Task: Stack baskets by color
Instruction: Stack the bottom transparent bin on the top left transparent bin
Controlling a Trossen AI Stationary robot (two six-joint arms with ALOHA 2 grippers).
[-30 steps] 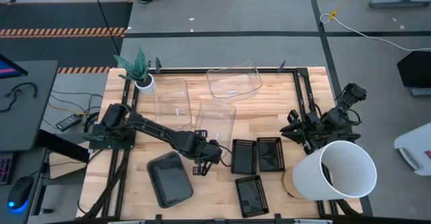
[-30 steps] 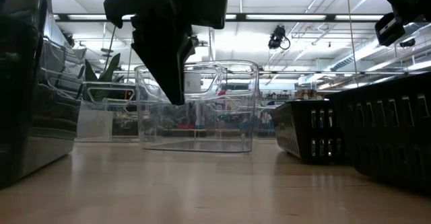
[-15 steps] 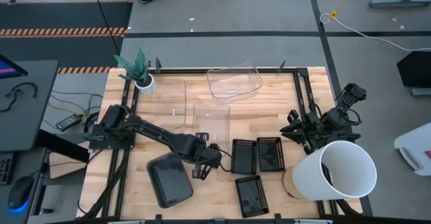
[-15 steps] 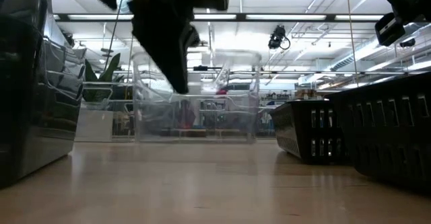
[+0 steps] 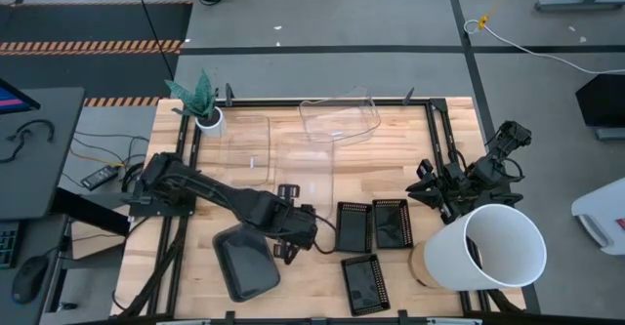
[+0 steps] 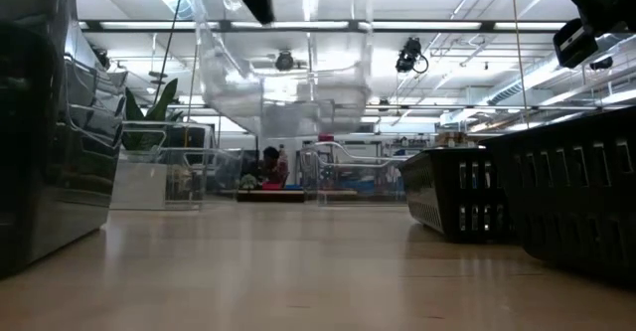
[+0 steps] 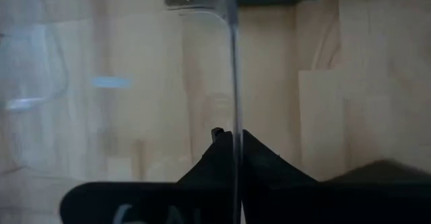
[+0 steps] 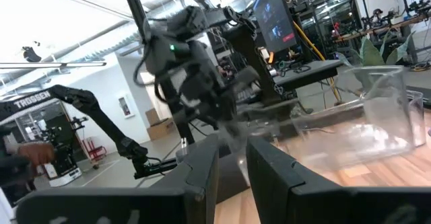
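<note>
My left gripper (image 5: 291, 206) is shut on a clear basket (image 5: 305, 167) that hangs in the air over the middle of the table, high in the low view (image 6: 283, 73). Another clear basket (image 5: 249, 147) rests on its floor at the far left. A further clear one (image 5: 339, 118) stands at the far edge. A smoky grey basket (image 5: 244, 264) lies near the front, left of three black mesh baskets (image 5: 354, 225). My right gripper (image 8: 232, 163) waits open at the table's right edge, its fingers bare. My left gripper pinches the clear basket's thin near wall (image 7: 234, 116), at its rim, one finger inside the basket and one outside. The fingers (image 7: 259, 153) come slanting down from the near side. The basket is lifted clear of the table and reaches away from the gripper toward the far edge.
A big white bucket (image 5: 493, 247) lies at the near right corner beside my right arm. A small white plant pot (image 5: 208, 120) stands at the far left corner. A black rail (image 5: 430, 130) frames the table. Bare wood lies between the mesh baskets and the far clear basket.
My left gripper has risen with the clear basket. The basket stood on the table a second ago and now hangs clear of it, high in the low view. My right arm has kept still.
</note>
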